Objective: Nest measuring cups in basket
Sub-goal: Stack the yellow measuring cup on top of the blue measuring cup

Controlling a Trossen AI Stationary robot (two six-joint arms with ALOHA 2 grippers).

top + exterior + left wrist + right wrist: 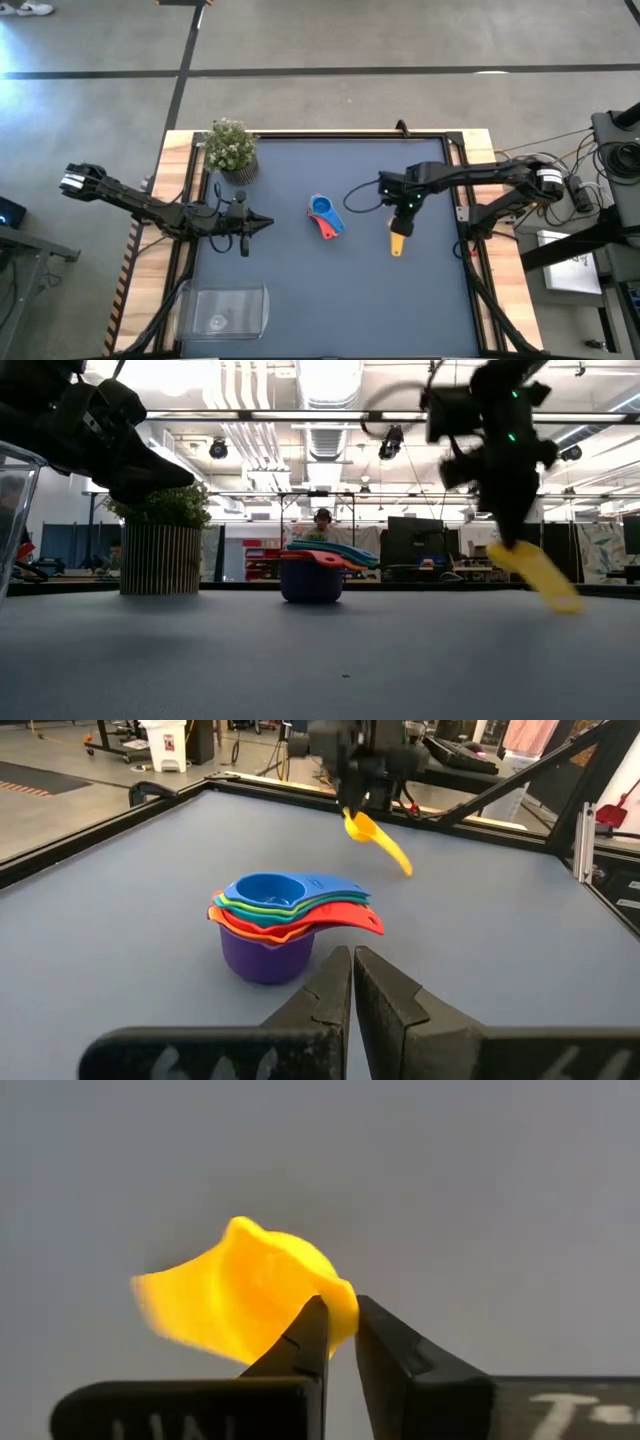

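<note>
Right gripper (pixel 399 232) pinched tight on yellow cup (pixel 398 243) rim, cup lifted off surface (pixel 300 290), handle drooping. I judge pick made; next, carry to nested stack (pixel 325 215), seat inside. Smooth glossy plastic, scoop bowls. Clear basket (pixel 224 310) sits well apart, near corner. Left gripper (pixel 262 222) closed, empty, beside stack.

Open grey table surface (pixel 330 300) lies between the nested stack of coloured plastic measuring cups (pixel 324 215) and the clear plastic basket (pixel 226 309); only the small potted plant (pixel 231 148) stands near the far-left corner.
</note>
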